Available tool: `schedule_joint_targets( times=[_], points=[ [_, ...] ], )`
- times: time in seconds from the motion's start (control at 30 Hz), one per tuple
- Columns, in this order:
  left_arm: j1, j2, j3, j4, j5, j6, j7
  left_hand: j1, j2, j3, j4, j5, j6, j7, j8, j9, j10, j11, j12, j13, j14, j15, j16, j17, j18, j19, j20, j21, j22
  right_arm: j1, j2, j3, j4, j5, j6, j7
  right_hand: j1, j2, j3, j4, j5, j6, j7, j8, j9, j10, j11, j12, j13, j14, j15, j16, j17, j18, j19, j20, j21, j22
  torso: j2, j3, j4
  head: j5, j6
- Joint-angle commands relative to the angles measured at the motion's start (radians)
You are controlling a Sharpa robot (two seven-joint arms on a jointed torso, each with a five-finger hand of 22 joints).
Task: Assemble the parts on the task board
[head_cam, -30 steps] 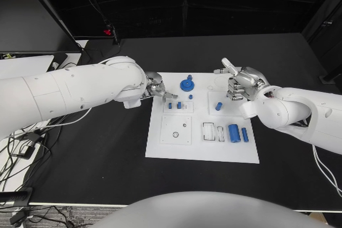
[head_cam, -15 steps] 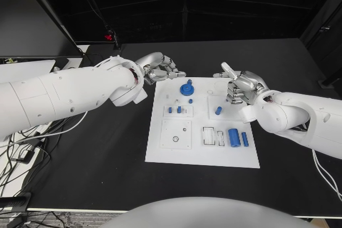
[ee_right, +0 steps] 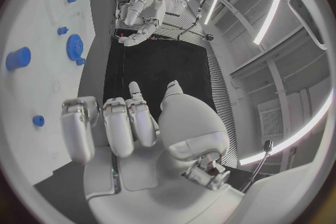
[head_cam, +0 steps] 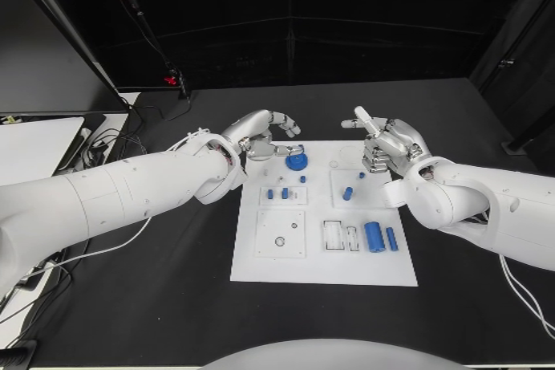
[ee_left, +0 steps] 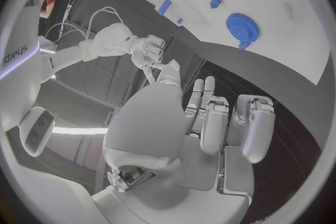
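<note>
Task board (head_cam: pixel 324 267) lies mid-table, bearing blue parts; the gear (head_cam: pixel 296 158) stands near its far-left corner, partly hidden by the left hand (head_cam: pixel 264 134). That hand hovers empty, fingers loosely spread. The right hand (head_cam: pixel 382 140), fingers curled in on nothing, hovers over the far-right corner. No writing is legible on the board.

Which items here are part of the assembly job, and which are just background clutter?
Job:
- task board
- blue gear, at the board's far edge
- large blue cylinder and the slimmer blue piece beside it
- small blue pegs
- left hand and right hand, both holding nothing

Lying about:
- white cables off the table's left edge
- black table
</note>
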Motion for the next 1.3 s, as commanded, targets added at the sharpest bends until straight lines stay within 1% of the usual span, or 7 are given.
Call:
schedule_joint_targets(
  times=[0.03,0.3,0.37,0.43,0.57,0.93,1.3],
  points=[
    [-0.010,0.021,0.001,-0.040,-0.251,-0.032,0.091,0.027,-0.010,0.031,0.000,-0.020,0.041,0.019,-0.033,-0.051,0.039,-0.006,-0.015,-0.060,0.103,-0.008,0.001,0.263,-0.014,0.103,-0.004,0.003,0.263,0.001,0.001,0.000,0.002,-0.018,-0.049,0.088,0.005,0.006,-0.007,-0.001,0.001,-0.005,0.055,0.006,-0.001,0.104,0.009,0.003,0.262,0.106,0.005,0.002,0.263,-0.007,0.106,0.005,0.003,0.263,-0.001,-0.0001,-0.0018,-0.003,0.011],
    [-0.034,0.066,0.001,-0.117,-0.519,-0.054,0.084,0.081,-0.020,0.117,-0.003,-0.111,0.130,-0.007,-0.115,-0.151,0.151,-0.028,-0.054,-0.193,0.103,-0.030,0.001,0.263,-0.014,0.103,-0.025,0.003,0.263,0.001,0.002,0.000,-0.001,-0.018,-0.048,0.090,0.006,0.006,-0.007,-0.001,0.001,-0.004,0.055,0.007,-0.001,0.104,0.009,0.003,0.262,0.106,0.006,0.002,0.263,-0.007,0.106,0.005,0.003,0.263,-0.001,0.0004,0.0004,-0.010,0.018],
    [-0.038,0.075,0.001,-0.130,-0.554,-0.050,0.082,0.108,-0.001,0.149,-0.001,-0.177,0.144,-0.007,-0.131,-0.168,0.169,-0.032,-0.069,-0.221,0.103,-0.032,0.001,0.263,-0.014,0.103,-0.029,0.003,0.263,0.001,0.003,0.000,-0.002,-0.018,-0.045,0.085,0.007,0.006,-0.006,-0.001,0.001,-0.004,0.055,0.008,0.000,0.104,0.009,0.003,0.262,0.106,0.006,0.002,0.263,-0.007,0.106,0.005,0.003,0.263,-0.001,0.0006,0.0003,-0.009,0.019],
    [-0.041,0.082,0.001,-0.139,-0.575,-0.044,0.077,0.126,0.004,0.167,-0.001,-0.203,0.155,-0.012,-0.140,-0.179,0.178,-0.032,-0.082,-0.242,0.103,-0.034,0.001,0.263,-0.014,0.103,-0.031,0.003,0.263,0.001,0.004,0.000,-0.004,-0.018,-0.042,0.081,0.007,0.006,-0.006,-0.001,0.001,-0.004,0.055,0.008,0.000,0.104,0.009,0.003,0.262,0.106,0.006,0.002,0.263,-0.007,0.106,0.005,0.003,0.263,0.000,0.0007,0.0008,-0.009,0.019],
    [-0.044,0.095,0.001,-0.155,-0.608,-0.029,0.060,0.137,-0.006,0.183,-0.002,-0.244,0.174,-0.013,-0.158,-0.200,0.186,-0.031,-0.109,-0.280,0.103,-0.034,0.001,0.263,-0.014,0.103,-0.032,0.003,0.263,0.001,0.005,0.000,-0.006,-0.018,-0.041,0.074,0.007,0.007,-0.006,-0.001,0.001,-0.003,0.055,0.008,0.000,0.104,0.009,0.003,0.262,0.106,0.006,0.002,0.263,-0.007,0.106,0.005,0.003,0.263,0.000,0.0003,0.0006,-0.011,0.018],
    [-0.046,0.132,0.001,-0.189,-0.712,-0.038,0.030,0.175,-0.021,0.211,-0.007,-0.266,0.210,-0.021,-0.176,-0.224,0.199,-0.035,-0.144,-0.327,0.103,-0.036,0.001,0.263,-0.014,0.103,-0.036,0.003,0.263,0.000,0.008,0.000,-0.008,-0.019,-0.035,0.061,0.008,0.008,-0.006,-0.001,0.002,-0.003,0.055,0.009,0.000,0.104,0.009,0.003,0.262,0.106,0.006,0.002,0.263,-0.007,0.106,0.005,0.003,0.263,-0.001,0.0006,0.0006,-0.011,0.014],
    [-0.048,0.167,0.001,-0.228,-0.783,0.022,-0.002,0.186,-0.034,0.222,-0.004,-0.274,0.226,-0.038,-0.192,-0.242,0.193,-0.054,-0.168,-0.334,0.103,-0.064,0.001,0.263,-0.014,0.103,-0.050,0.003,0.263,0.000,0.012,0.000,-0.008,-0.019,-0.036,0.061,0.009,0.009,-0.005,-0.001,0.003,-0.003,0.055,0.009,0.000,0.104,0.009,0.003,0.262,0.106,0.006,0.002,0.263,-0.007,0.106,0.005,0.003,0.263,-0.001,0.0005,0.0010,-0.014,0.002]
  ],
)
